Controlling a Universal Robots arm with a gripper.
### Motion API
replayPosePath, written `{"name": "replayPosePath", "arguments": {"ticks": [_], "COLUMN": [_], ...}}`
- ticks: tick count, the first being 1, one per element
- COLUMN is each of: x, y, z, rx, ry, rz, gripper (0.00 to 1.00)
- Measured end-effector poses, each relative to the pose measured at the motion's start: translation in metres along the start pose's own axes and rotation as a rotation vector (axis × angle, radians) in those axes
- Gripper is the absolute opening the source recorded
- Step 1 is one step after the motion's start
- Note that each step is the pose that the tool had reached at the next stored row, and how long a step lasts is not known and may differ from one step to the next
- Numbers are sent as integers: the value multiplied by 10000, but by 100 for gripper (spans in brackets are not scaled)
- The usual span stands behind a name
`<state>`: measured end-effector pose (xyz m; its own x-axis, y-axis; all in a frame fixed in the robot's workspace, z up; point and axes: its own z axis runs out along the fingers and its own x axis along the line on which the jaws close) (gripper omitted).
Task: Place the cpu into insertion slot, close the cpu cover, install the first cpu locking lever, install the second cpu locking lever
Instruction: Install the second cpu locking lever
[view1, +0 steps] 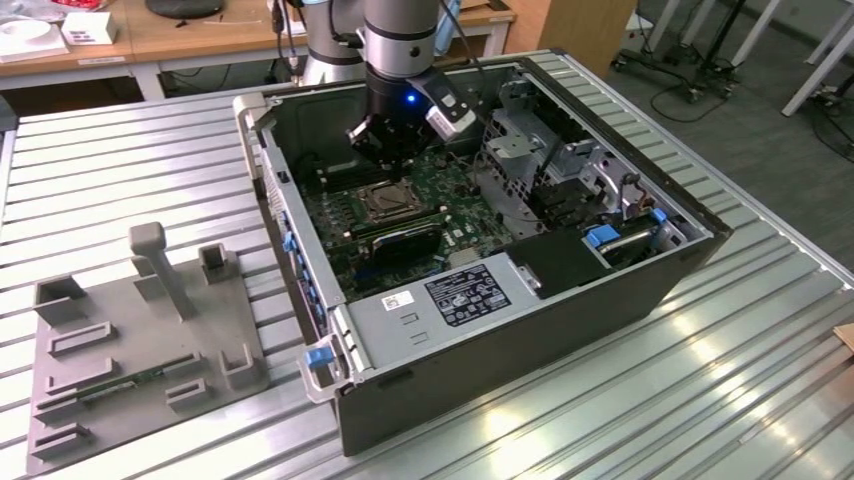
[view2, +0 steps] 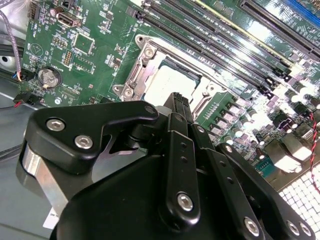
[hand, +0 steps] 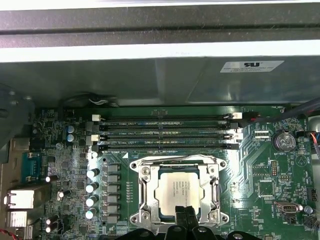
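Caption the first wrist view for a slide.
Gripper with fingers together over the cpu seated in the insertion slot, cpu cover down around it.

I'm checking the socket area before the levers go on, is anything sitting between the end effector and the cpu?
Nothing visible does. In the first wrist view the end effector is directly at the near edge of the cpu, which sits in the insertion slot framed by the cpu cover. No cable or loose part lies across it.

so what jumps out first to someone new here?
The open computer case on the ribbed metal table, with the arm reaching into it. Then the cpu sitting in the insertion slot below the memory slots, with the gripper shut, fingertips together at the chip's edge.
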<state>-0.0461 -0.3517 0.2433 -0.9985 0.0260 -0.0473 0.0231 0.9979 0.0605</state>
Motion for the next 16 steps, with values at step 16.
{"name": "replayPosePath", "arguments": {"ticks": [16], "x": [-6], "y": [8], "z": [-133], "rx": [17], "ry": [58], "rz": [3], "gripper": [10]}}
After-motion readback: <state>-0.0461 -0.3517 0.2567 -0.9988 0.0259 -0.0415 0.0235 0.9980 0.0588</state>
